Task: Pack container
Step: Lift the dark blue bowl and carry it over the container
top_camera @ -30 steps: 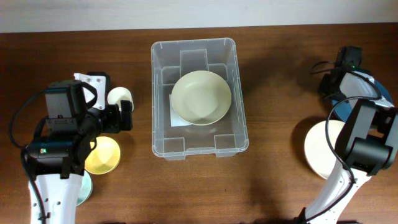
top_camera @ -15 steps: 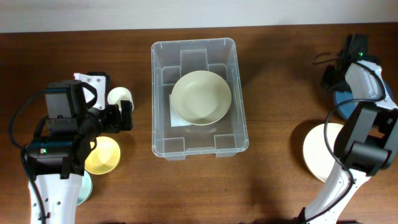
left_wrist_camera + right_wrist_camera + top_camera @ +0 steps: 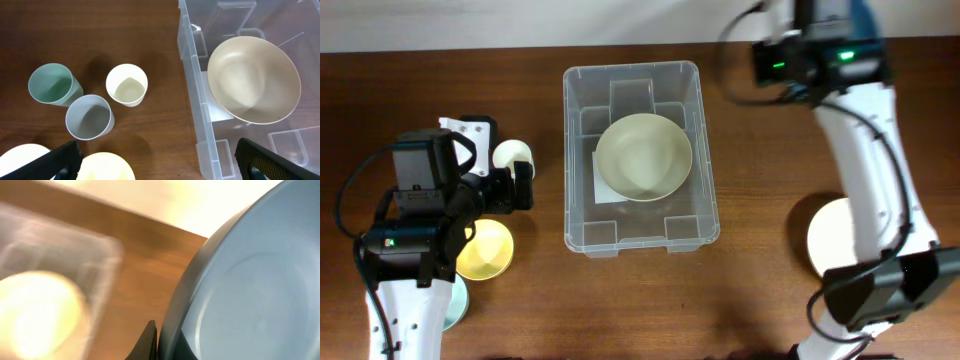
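Carrying the blue plate to the bin, judged the step in hand, calls for a level, unhurried path: the right fingers look clamped on its dark rim, though that view is blurred. The container stands mid-worktop, toward the far edge, with a cream bowl inside; lower the plate centrally over that bowl, clear of the walls. The left fingers are wide apart, holding nothing, near three cups.

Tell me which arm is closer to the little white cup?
Left. The left tool sits just beside the cup; the right tool, holding a blue plate, is just to the right of the container.
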Controlling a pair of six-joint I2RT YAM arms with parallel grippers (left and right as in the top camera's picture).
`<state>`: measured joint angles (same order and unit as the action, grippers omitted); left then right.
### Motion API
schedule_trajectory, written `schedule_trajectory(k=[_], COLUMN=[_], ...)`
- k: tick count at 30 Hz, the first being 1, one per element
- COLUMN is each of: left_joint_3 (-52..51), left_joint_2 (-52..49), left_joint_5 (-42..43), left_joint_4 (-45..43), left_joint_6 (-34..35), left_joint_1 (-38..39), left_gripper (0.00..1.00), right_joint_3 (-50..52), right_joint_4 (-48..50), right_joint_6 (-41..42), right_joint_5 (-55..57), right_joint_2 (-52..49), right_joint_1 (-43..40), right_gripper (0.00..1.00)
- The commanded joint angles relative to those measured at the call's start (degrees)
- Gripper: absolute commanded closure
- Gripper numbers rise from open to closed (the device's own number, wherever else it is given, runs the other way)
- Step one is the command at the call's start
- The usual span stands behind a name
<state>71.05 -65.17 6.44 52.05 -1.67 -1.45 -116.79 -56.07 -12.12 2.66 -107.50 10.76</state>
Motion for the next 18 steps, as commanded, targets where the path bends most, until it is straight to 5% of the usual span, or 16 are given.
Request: schedule_trajectory(k=[1,8,18], left_joint_3=[1.11,1.11,1.11], left_joint_2=[-0.13,-0.13,-0.13], left_joint_5=[-0.24,-0.24,-0.24], left_joint_4=[-0.17,-0.15,-0.15], left_joint_6=[0.42,0.42,0.42], left_joint_1=[-0.09,-0.09,-0.09], left_gripper=[0.00,0.00,0.00], right_joint_3=[0.00,0.57,2.38], right_joint_4=[-1.44,-2.49,-5.42], right_joint_6=[-5.70,-7.17,-8.66], right_joint_5=[-0.72,-0.79,-7.91], right_joint_2=[-0.55,-3.32,-10.84], right_joint_1=[7.78,19.78,26.10], right_gripper=[0.96,0.96,0.96])
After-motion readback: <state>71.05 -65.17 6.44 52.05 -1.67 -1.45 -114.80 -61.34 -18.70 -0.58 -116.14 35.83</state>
